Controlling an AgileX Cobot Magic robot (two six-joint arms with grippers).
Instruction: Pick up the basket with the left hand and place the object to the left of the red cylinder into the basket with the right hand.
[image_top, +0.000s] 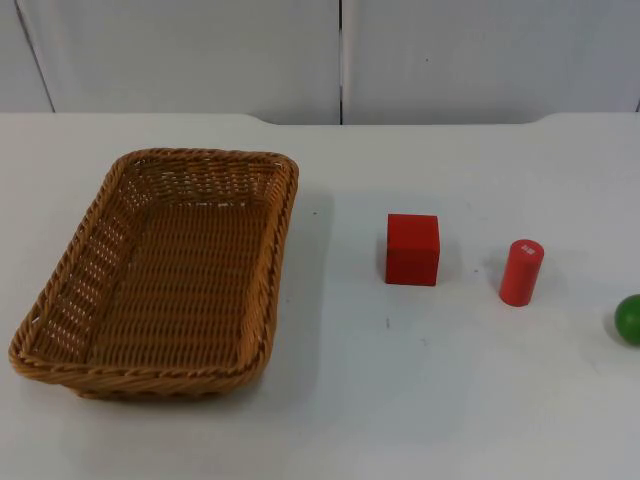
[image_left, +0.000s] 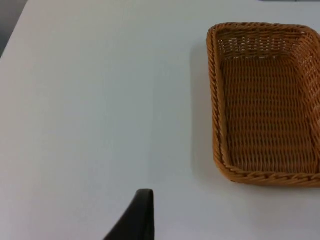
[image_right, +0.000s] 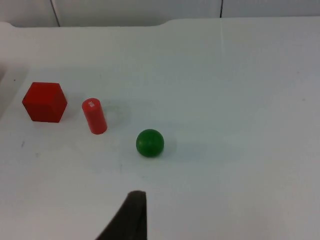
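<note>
An empty brown wicker basket (image_top: 80, 270) rests on the left half of the white table; the left wrist view has its rim (image_left: 214, 100) too. A red cube (image_top: 412, 249) sits mid-table, directly left of an upright red cylinder (image_top: 521, 272). From the right wrist I see the same cube (image_right: 44, 102) and cylinder (image_right: 94, 116). One black fingertip (image_left: 139, 216) of the left gripper hangs over bare table, well away from the basket. A black fingertip (image_right: 131, 216) of the right gripper hovers short of the objects, holding nothing.
A green ball (image_top: 630, 319) lies at the table's right edge, right of the cylinder, and appears as the ball (image_right: 150, 142) in the right wrist view. The grey partition wall (image_top: 340, 55) closes off the table's far side.
</note>
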